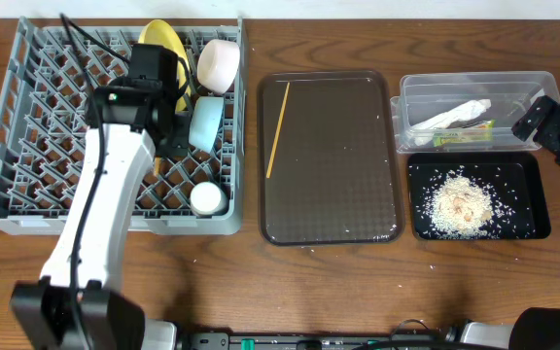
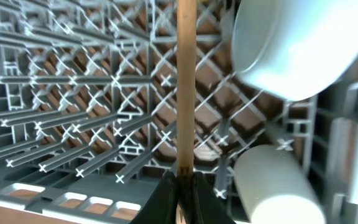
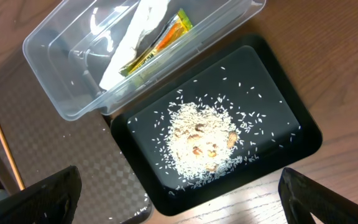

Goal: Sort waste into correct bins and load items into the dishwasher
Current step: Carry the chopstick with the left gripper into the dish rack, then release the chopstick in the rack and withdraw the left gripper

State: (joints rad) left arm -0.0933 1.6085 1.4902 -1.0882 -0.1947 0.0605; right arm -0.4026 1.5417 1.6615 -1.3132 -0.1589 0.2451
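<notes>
Left gripper (image 2: 183,186) is pinching one chopstick (image 2: 186,81) by its end, closed tight on it, over the rack (image 1: 27,126) beside the blue bowl (image 1: 205,123). I'm aiming to lower it between pegs, keeping clear of that bowl.

The left arm (image 1: 95,214) is showing a white shell, black joints, a looping black cable (image 1: 76,32) and a tiny green light (image 1: 112,95).
</notes>
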